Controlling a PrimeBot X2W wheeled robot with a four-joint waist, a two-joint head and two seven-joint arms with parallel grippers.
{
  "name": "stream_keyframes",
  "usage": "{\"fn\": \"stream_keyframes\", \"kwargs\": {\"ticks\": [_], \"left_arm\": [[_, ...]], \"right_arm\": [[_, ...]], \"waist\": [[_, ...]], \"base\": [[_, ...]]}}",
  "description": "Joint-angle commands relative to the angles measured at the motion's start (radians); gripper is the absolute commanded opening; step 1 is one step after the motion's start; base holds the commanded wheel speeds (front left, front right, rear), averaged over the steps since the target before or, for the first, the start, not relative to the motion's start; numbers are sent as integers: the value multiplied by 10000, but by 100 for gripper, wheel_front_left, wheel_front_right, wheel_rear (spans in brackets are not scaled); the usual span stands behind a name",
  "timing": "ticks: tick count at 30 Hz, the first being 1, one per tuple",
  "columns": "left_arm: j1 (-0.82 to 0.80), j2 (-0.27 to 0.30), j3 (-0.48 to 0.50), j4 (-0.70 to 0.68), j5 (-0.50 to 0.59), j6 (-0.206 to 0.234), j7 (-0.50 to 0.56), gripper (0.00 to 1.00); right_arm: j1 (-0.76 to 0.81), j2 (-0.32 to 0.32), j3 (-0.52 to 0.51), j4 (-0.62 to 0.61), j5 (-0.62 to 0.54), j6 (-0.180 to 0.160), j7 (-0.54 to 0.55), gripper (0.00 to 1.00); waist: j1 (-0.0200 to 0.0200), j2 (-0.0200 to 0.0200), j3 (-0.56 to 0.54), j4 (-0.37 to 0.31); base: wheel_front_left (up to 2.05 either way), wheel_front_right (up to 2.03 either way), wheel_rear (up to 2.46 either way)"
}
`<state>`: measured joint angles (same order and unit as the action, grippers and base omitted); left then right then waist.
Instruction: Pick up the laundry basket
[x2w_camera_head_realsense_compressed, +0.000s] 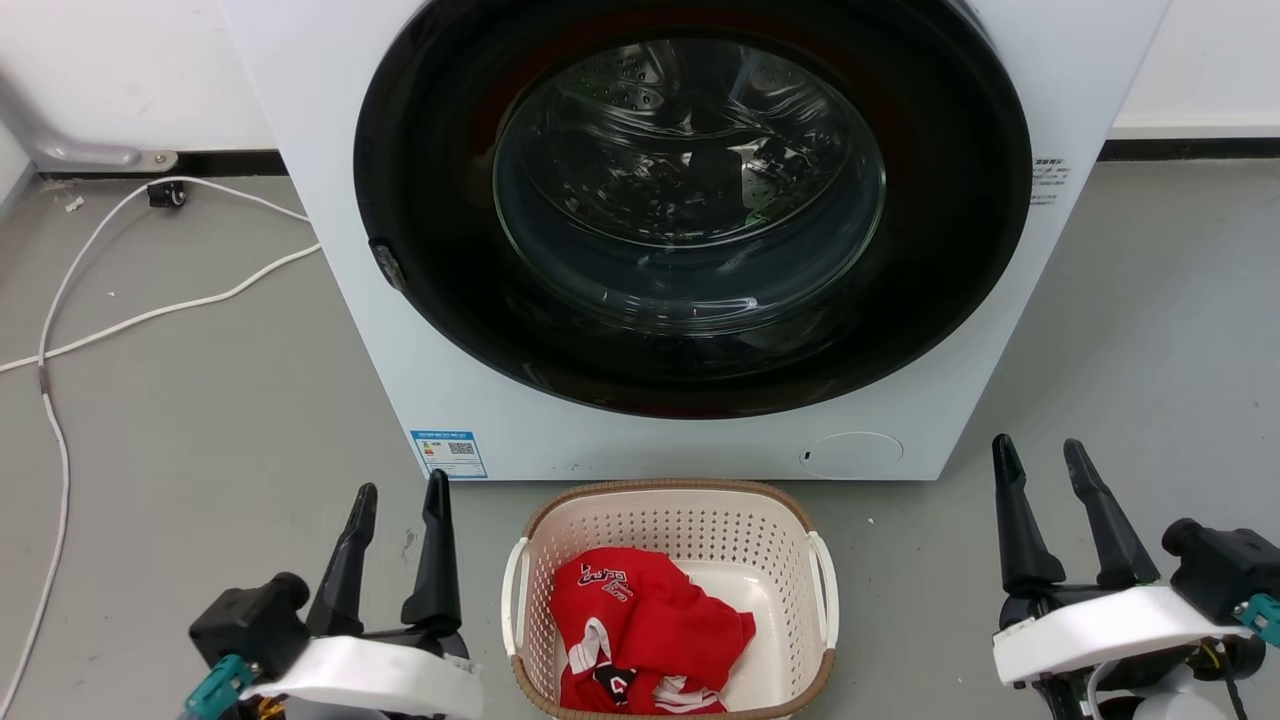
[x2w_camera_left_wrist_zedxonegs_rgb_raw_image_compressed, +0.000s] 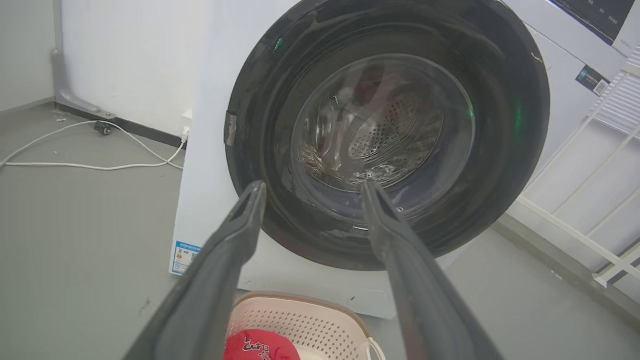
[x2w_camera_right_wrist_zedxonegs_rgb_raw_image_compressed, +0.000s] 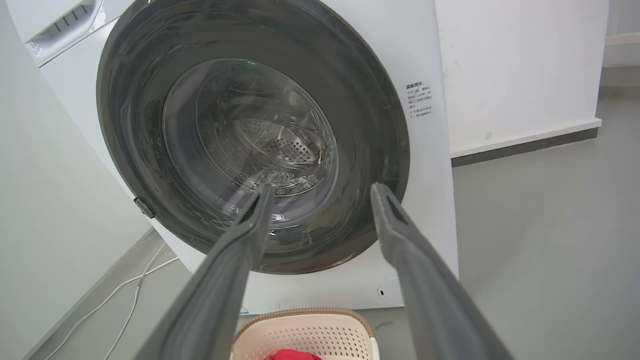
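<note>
One white washer (x2w_camera_head_realsense_compressed: 420, 400) takes up the back. Its single round dark door (x2w_camera_head_realsense_compressed: 690, 200) is closed, and the steel drum shows through the glass. On the grey floor (x2w_camera_head_realsense_compressed: 200, 450), just in front of the washer, stands one basket (x2w_camera_head_realsense_compressed: 680, 525). It is upright, midway between the two grippers and apart from both. It has two white handles, a left handle (x2w_camera_head_realsense_compressed: 513, 590) and a right handle (x2w_camera_head_realsense_compressed: 823, 585). The left gripper (x2w_camera_head_realsense_compressed: 402, 485) is at the lower left and the right gripper (x2w_camera_head_realsense_compressed: 1037, 444) at the lower right. Each has two dark fingers spread apart, holding nothing. One red garment (x2w_camera_head_realsense_compressed: 640, 620) lies crumpled inside the basket. A white cable (x2w_camera_head_realsense_compressed: 150, 315) trails over the floor left of the washer. The washer front has stickers, among them a blue sticker (x2w_camera_head_realsense_compressed: 449, 453) at its lower left and a text sticker (x2w_camera_head_realsense_compressed: 1047, 180) right of the door.
</note>
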<state>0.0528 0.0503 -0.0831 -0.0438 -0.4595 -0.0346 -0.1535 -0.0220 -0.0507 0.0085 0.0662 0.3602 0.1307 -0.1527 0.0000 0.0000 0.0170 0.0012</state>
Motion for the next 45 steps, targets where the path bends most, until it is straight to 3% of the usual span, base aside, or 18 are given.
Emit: {"fn": "stream_keyframes", "kwargs": {"ticks": [1, 26, 32, 45], "left_arm": [[14, 94, -112, -176, 340, 73, -95, 100], [112, 1130, -2076, -187, 2651, 1615, -642, 100], [173, 1189, -2280, -146, 3002, 1651, -750, 100], [421, 926, -2142, 74, 3508, 1241, -999, 100]], "right_arm": [[-10, -14, -1, -58, -334, 0, -110, 100], [187, -3, 41, 280, -2748, -1, -647, 100], [219, 0, 89, 388, -3136, -1, -776, 100], [258, 6, 151, 475, -3611, -1, -1011, 100]], "waist": [[0, 0, 3, -2], [0, 0, -33, 10], [0, 0, -67, -7], [0, 0, -88, -10]], "base": [[0, 0, 0], [0, 0, 0], [0, 0, 0], [0, 0, 0]]}}
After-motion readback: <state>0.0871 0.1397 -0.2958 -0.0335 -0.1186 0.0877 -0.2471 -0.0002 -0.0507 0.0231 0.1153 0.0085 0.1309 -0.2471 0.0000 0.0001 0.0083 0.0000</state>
